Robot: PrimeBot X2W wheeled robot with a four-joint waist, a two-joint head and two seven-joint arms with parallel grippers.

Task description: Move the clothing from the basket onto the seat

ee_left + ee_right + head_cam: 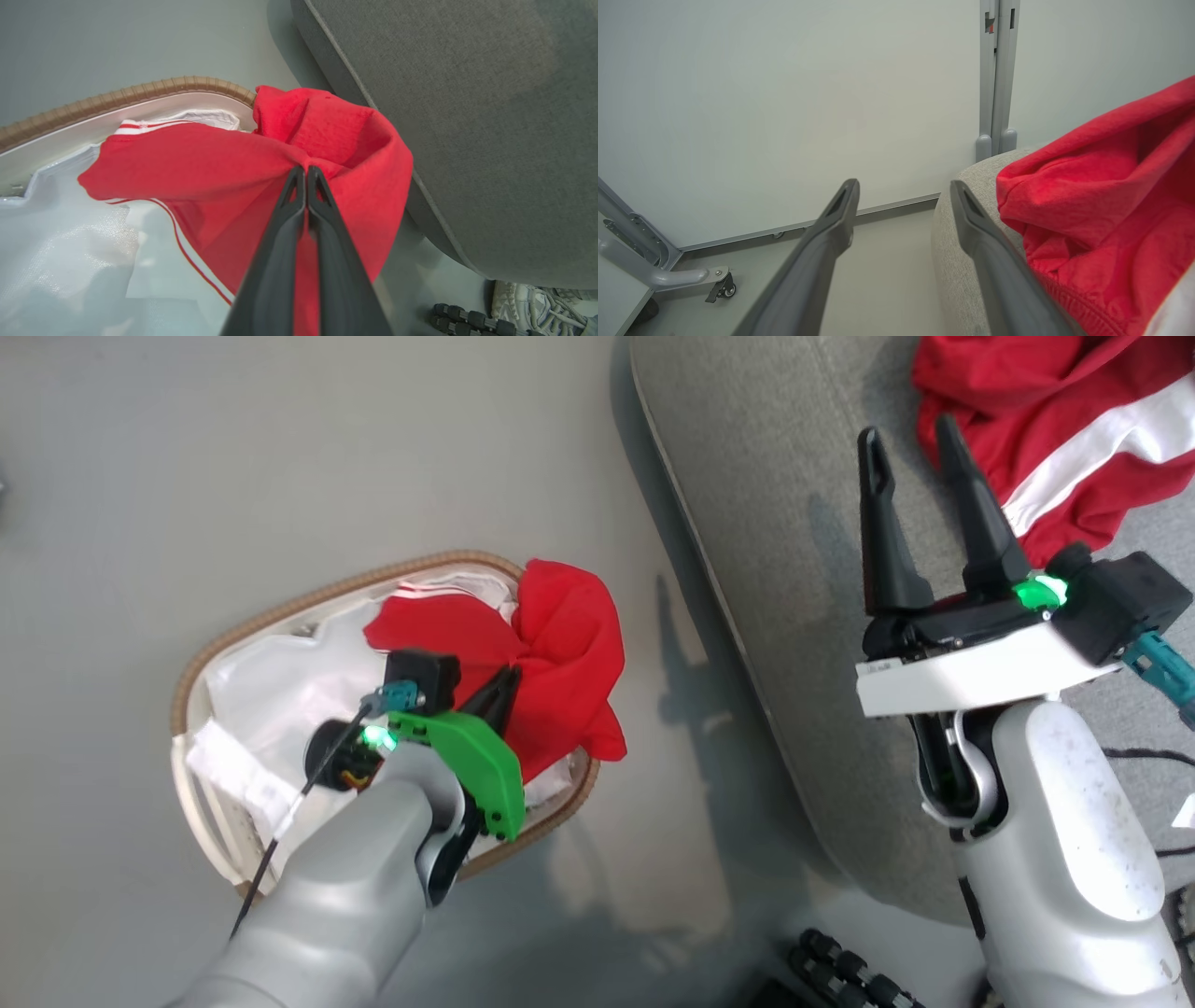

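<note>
You have a smooth, pale grey floor [280, 448] under soft, even light. In the head view, faint shadows [677, 653] lie on it beside the grey seat [775, 523] at 3 o'clock. In the right wrist view, a plain white wall [784, 93] stands at 12 o'clock, with a grey post [997, 70] at 1 o'clock and a castor [725, 289] at 8 o'clock.
</note>
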